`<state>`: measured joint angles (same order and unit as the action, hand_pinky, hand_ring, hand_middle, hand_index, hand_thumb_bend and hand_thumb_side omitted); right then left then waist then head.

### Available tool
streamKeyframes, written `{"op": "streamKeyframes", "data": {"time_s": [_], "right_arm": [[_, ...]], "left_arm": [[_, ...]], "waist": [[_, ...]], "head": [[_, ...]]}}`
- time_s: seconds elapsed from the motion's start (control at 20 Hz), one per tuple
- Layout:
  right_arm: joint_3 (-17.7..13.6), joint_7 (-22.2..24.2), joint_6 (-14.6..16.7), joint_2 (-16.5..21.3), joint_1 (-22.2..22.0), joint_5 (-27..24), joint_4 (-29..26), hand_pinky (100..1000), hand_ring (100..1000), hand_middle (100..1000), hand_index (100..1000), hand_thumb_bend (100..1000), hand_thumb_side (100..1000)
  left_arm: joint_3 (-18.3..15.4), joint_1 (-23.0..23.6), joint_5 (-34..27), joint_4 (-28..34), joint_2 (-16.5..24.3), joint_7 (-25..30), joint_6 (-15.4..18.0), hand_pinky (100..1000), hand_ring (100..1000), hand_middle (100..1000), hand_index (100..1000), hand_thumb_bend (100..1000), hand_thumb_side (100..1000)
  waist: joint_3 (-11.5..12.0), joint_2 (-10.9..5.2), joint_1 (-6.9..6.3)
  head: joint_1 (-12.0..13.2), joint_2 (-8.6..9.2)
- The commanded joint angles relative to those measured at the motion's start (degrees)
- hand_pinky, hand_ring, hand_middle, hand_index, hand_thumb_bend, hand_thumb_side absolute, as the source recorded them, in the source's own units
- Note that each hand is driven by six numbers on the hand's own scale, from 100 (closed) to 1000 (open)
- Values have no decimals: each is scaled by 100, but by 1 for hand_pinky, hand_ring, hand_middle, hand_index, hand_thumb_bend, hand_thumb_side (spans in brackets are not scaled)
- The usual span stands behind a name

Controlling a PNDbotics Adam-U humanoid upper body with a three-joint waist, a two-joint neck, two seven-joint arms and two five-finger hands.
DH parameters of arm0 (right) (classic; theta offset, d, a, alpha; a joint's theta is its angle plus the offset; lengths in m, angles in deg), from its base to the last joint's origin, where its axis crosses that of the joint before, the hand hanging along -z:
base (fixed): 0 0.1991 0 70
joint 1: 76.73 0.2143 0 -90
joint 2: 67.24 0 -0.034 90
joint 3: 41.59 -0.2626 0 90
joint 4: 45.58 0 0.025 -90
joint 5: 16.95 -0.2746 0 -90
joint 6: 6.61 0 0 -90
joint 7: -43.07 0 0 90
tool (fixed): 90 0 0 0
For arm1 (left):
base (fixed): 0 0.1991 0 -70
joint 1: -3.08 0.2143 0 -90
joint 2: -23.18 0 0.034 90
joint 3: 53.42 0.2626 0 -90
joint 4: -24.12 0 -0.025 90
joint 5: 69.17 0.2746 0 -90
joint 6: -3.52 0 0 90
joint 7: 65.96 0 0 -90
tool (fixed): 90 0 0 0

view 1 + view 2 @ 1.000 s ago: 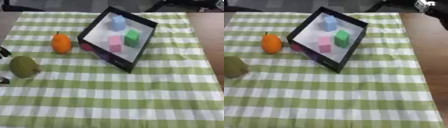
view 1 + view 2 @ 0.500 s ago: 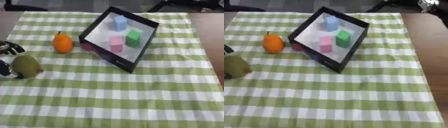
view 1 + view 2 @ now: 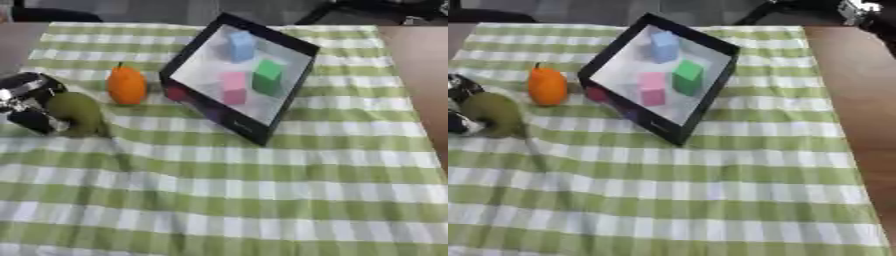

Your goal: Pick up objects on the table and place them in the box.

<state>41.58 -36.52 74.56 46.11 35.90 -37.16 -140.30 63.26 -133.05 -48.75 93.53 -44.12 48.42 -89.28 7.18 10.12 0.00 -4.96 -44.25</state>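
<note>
Left eye view puts my left hand (image 3: 28, 102) at the left edge of the table (image 3: 420, 65), pressed against the left side of the olive-green fruit (image 3: 77, 113), which sits on the green checked cloth (image 3: 262, 190) with its long axis running roughly left to right. The fingers look curled around that fruit's left flank, touching it, though I cannot tell how far they wrap behind it. From the hand, the box (image 3: 238, 75) lies to the right and a little farther away, flat on the cloth with its white floor in view; a blue block (image 3: 241, 44), a green block (image 3: 267, 76) and a pink block (image 3: 233, 87) are already inside. The orange fruit (image 3: 126, 85) stands between the hand and the box, just beside the box's left wall, so I judge any carry has to clear it. My right hand shows at the top right corner, raised high.
</note>
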Motion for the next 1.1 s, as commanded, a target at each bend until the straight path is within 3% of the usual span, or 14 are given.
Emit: {"op": "streamKeyframes", "data": {"time_s": [0.05, 0.3, 0.85, 1.1], "right_arm": [[-67, 16, 35, 174, 60, 15, -13, 947, 763, 673, 768, 258, 348], [-29, 59, 45, 156, 140, -20, -28, 947, 763, 674, 768, 255, 345], [95, 171, -37, -40, 563, -76, -39, 947, 763, 674, 768, 250, 341], [192, 229, -66, -160, 913, -78, -81, 948, 765, 677, 770, 248, 332]], "left_arm": [[-62, -314, -15, 631, 440, -57, -144, 675, 558, 502, 562, 259, 100], [-108, -921, 86, 709, 253, -89, -95, 670, 552, 507, 545, 258, 100], [-165, -1876, 527, -2, -763, -206, 186, 671, 557, 502, 540, 259, 100], [-174, -2186, 1482, -293, -1363, -403, 722, 656, 557, 507, 545, 344, 100]], "waist": [[-2, -112, -22], [-39, -152, -28], [-382, -49, -26], [-571, 10, -58]], "head": [[16, 13], [-62, 13], [49, 13], [157, 13]]}}
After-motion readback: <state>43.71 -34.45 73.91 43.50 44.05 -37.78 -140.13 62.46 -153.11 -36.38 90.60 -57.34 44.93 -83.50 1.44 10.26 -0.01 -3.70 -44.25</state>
